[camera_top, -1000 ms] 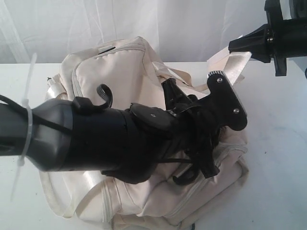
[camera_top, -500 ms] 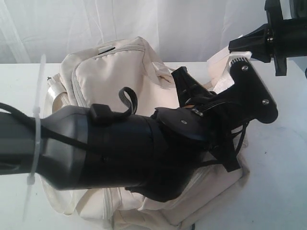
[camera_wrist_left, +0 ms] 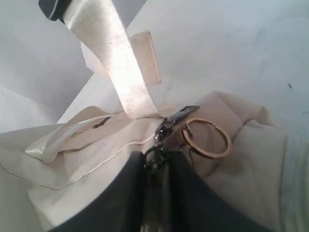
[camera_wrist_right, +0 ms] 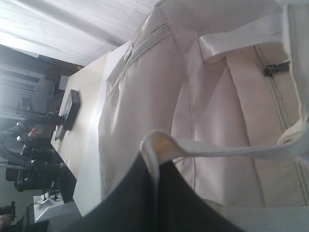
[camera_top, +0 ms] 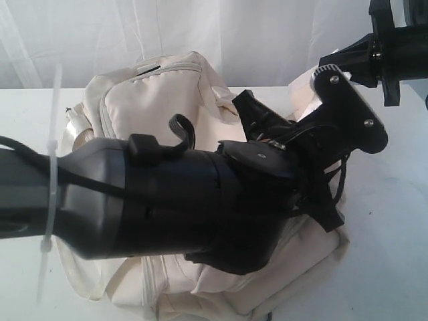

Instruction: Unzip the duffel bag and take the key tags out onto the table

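Left pincer point(camera_wrist_left: 155, 163) grasping the zipper pull point(camera_wrist_left: 166, 126) of the duffel bag point(camera_wrist_left: 72, 164) — right pincer point(camera_wrist_right: 157, 164) clenched on its webbing strap point(camera_wrist_right: 227, 151).

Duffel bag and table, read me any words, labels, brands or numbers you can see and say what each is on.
No readable text in any view.
The duffel bag, its strap and zipper pull: plain, no print.
A small dark mark near the bag's top: too small to read.
The table: blank.
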Controlling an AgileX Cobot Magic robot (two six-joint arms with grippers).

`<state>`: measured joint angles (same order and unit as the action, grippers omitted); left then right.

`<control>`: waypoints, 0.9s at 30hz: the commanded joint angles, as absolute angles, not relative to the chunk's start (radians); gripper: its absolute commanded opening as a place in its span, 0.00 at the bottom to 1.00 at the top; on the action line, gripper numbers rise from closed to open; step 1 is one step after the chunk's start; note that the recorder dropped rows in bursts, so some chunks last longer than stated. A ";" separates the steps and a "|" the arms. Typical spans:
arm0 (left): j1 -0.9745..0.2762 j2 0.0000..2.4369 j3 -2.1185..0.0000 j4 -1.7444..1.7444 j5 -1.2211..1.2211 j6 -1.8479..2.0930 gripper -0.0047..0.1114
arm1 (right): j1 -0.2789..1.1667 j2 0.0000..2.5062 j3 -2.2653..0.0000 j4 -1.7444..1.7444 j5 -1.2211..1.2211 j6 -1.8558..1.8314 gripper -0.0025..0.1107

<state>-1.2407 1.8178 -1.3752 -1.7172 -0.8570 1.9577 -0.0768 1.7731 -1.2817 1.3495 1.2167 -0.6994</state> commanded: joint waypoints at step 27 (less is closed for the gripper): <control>-1.331 1.734 -1.386 -1.744 -1.221 2.119 0.04 | -0.092 1.668 -1.288 1.018 1.221 -0.594 0.48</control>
<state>-1.3240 1.7486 -1.3774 -1.7243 -1.2075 1.9577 -0.0868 1.7030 -1.2817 1.0462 1.2167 -0.6039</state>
